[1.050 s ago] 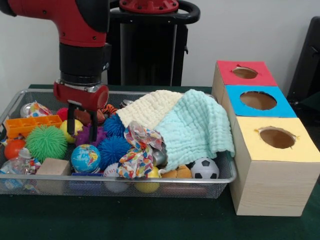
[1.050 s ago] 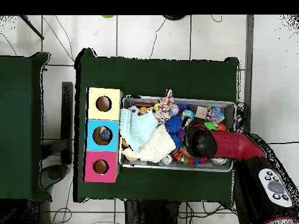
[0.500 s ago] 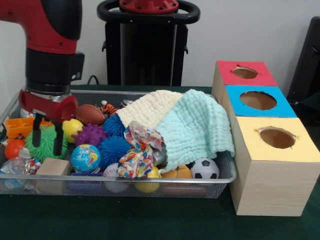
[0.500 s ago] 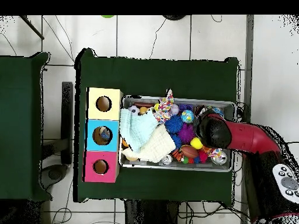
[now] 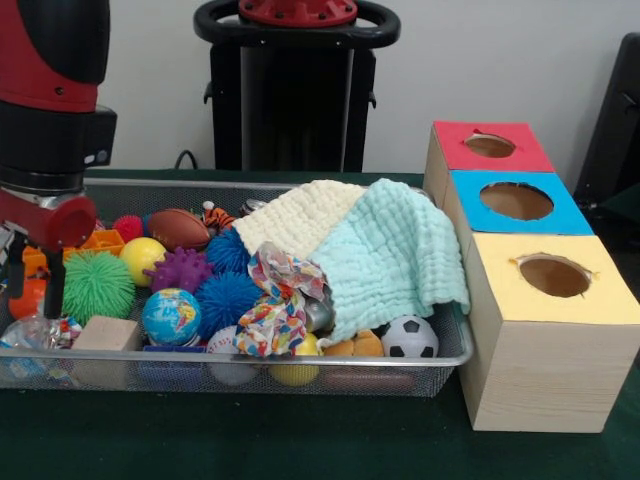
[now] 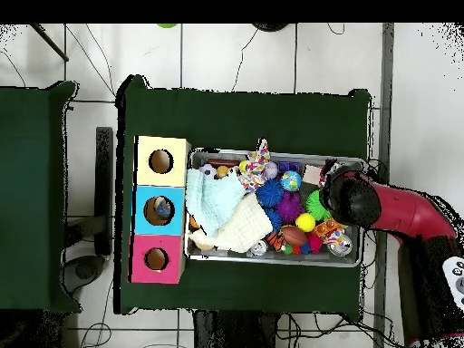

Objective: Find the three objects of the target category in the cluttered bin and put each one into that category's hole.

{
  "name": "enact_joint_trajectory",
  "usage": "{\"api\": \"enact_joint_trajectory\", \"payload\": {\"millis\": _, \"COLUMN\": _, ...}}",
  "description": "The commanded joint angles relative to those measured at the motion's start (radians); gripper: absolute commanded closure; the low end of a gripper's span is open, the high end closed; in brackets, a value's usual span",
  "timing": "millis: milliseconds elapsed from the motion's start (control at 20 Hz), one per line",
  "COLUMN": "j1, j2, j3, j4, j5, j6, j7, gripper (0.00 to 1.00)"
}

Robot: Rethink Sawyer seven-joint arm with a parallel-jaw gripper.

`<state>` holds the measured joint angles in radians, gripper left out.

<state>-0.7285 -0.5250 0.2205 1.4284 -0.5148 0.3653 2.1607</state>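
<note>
The gripper (image 5: 32,288) hangs at the frame's left edge, fingers spread and empty, over the wire bin (image 5: 440,362). Two cloths (image 5: 385,255) drape mid-bin, hiding toys; the boxes' holes (image 5: 553,275) wait at right.

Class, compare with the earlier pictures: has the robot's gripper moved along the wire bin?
Yes. In the front view the gripper has slid leftward, away from the coloured boxes, to the bin's left end beside the green spiky ball.
</note>
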Motion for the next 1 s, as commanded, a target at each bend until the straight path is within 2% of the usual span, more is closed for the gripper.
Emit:
{"api": "enact_joint_trajectory", "payload": {"millis": 50, "j1": -0.023, "j2": 0.066, "j3": 0.056, "j4": -0.039, "j5": -0.026, "j6": 0.129, "j7": -0.153, "gripper": 0.0}}
{"api": "enact_joint_trajectory", "payload": {"millis": 550, "j1": -0.027, "j2": 0.079, "j3": 0.046, "j4": 0.003, "j5": -0.036, "j6": 0.107, "j7": -0.133, "gripper": 0.0}}
{"api": "enact_joint_trajectory", "payload": {"millis": 1000, "j1": -0.037, "j2": 0.135, "j3": 0.051, "j4": -0.047, "j5": -0.042, "j6": 0.12, "j7": -0.156, "gripper": 0.0}}
